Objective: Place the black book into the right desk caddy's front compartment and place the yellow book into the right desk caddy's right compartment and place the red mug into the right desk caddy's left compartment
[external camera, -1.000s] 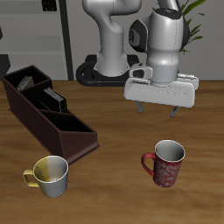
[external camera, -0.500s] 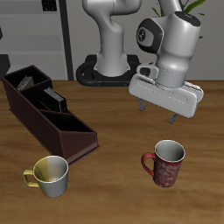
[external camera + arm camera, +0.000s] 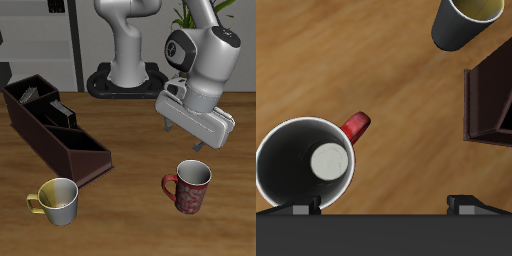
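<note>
The red mug [image 3: 188, 187] stands upright on the table near the front edge; the wrist view shows it from above [image 3: 306, 160], its handle [image 3: 355, 126] pointing away. My gripper [image 3: 187, 138] is open and empty, tilted, and hangs above the mug and a little farther back; its fingertips [image 3: 301, 205] show in the wrist view. The right desk caddy [image 3: 60, 140] lies on the table. A black book [image 3: 62, 110] stands in its narrow middle section. A grey-tan book [image 3: 29, 96] sits in its tall-walled end. The low-end section holds nothing.
A cream mug with a yellow handle [image 3: 57, 200] stands near the front edge, beside the caddy's low end; it also shows in the wrist view [image 3: 468, 20]. The robot's base [image 3: 125, 75] stands at the back.
The gripper has moved sideways away from the caddy, dropped a little toward the red mug, and tilted more. The mugs, books and caddy have not moved.
</note>
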{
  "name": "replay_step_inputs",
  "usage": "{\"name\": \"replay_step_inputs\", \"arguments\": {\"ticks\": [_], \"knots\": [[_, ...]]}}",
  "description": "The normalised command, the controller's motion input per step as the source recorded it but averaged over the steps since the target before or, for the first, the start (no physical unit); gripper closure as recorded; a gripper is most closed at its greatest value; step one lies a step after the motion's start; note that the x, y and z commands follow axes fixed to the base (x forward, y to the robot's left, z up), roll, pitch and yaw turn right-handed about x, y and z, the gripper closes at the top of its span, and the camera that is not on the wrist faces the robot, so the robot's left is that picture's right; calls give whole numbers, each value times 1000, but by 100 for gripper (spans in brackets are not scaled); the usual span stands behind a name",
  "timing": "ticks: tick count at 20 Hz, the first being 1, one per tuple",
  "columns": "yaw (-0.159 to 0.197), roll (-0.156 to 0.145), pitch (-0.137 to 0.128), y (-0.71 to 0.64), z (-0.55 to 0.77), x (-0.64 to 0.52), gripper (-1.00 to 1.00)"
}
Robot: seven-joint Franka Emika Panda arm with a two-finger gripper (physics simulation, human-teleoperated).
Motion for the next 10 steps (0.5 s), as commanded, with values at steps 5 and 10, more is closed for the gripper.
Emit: {"name": "replay_step_inputs", "arguments": {"ticks": [5, 10], "knots": [[-77, 18, -18, 59, -34, -31, -100], [-72, 25, 4, -21, -29, -20, -100]]}}
